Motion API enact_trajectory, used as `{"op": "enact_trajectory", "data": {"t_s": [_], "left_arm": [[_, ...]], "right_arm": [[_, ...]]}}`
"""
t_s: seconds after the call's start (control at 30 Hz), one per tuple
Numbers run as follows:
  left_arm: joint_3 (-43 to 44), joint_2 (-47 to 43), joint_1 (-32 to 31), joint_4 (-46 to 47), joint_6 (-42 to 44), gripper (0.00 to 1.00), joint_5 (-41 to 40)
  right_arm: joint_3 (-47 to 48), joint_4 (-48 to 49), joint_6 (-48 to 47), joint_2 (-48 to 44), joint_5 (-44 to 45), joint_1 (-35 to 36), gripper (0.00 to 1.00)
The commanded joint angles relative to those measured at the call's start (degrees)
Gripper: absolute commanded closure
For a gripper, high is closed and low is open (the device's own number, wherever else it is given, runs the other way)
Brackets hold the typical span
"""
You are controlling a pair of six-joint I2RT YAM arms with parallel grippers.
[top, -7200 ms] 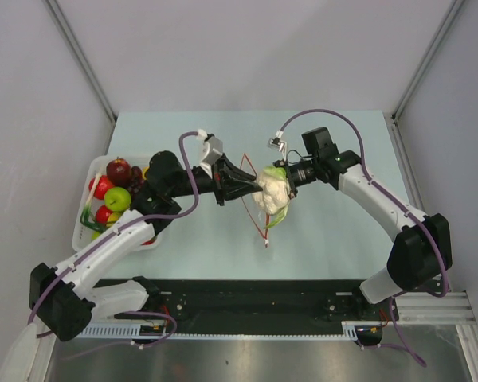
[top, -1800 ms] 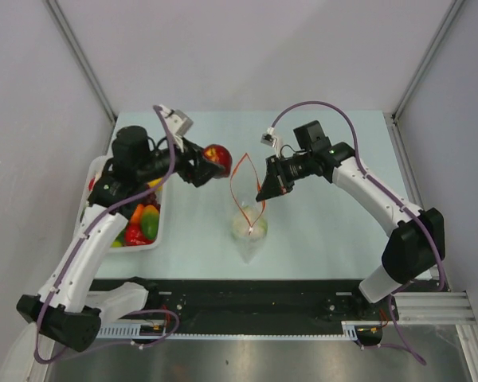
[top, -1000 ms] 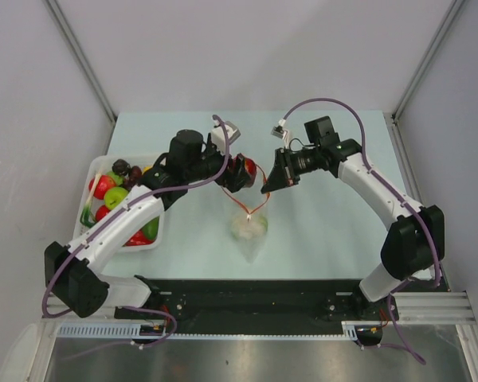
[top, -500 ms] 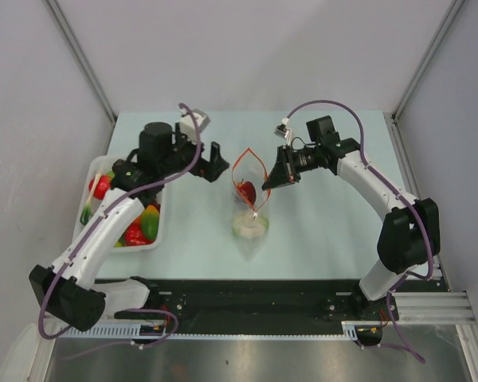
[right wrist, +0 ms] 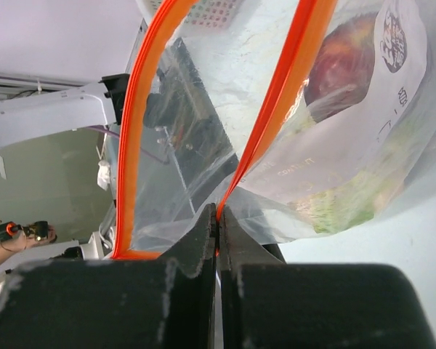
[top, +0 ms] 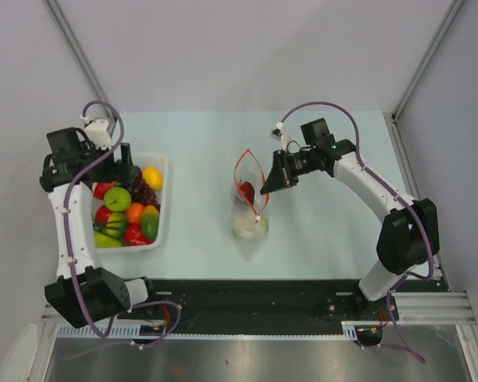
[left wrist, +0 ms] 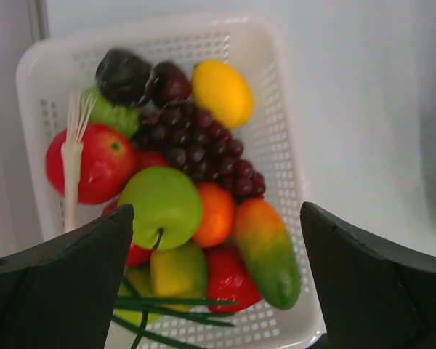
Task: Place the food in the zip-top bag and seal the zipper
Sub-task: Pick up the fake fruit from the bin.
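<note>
Pinching the thin orange-red zipper strip [right wrist: 142, 109] partway along one side of the mouth, the right gripper [right wrist: 218, 211] had its fingers pressed flat together on it. That grip held up the small clear plastic zip-top bag [top: 248, 208] near the middle of the pale blue-green table [top: 342, 231], its mouth spread in a leaf-shaped loop facing up. Inside lay a round red fruit [right wrist: 345, 58] above a whitish lump [top: 248, 227] with green leaves; the bag's bottom seemed to rest on the table, though the overhead view left that unsure.

The left gripper [top: 126, 163] hung over the far end of the white perforated plastic tray [top: 161, 208] at the table's left edge, its fingers spread wide and holding nothing. Below it sat a green apple [left wrist: 160, 207], a yellow lemon [left wrist: 221, 91], dark grapes [left wrist: 203, 145] and other pieces, all within the rim. A bare band of table lay between the tray's right rim and the bag, with more bare surface to the bag's right and far side.
</note>
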Motion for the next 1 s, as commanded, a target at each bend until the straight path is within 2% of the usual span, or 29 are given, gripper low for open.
{"op": "enact_trajectory", "data": {"t_s": [0.0,0.17,0.47,0.63,0.77,0.97], "left_arm": [[2.64,3.19,6.62,-6.85,9.63,0.01,1.0],[2.12,6.7,7.43,-9.15,14.57,0.03,-1.45],[-7.46,7.23,1.72,0.43,8.87,0.0,-17.89],[-9.66,8.99,1.01,5.61,6.58,0.0,-19.3],[-10.54,10.92,0.57,8.95,4.47,0.0,-24.56],[-11.78,12.51,-0.31,9.58,3.94,0.0,-24.31]], "right_arm": [[0.02,-0.94,-1.81,-2.48,1.29,0.51,1.0],[0.02,-1.64,-2.68,-2.22,1.73,0.77,1.0],[0.28,-1.9,-2.86,-1.86,2.26,1.39,1.0],[0.2,-2.08,-2.78,-1.95,2.43,1.56,1.0],[0.02,-2.17,-2.95,-2.3,2.52,1.56,1.0],[0.02,-2.26,-2.95,-2.13,2.43,1.65,1.0]]}}
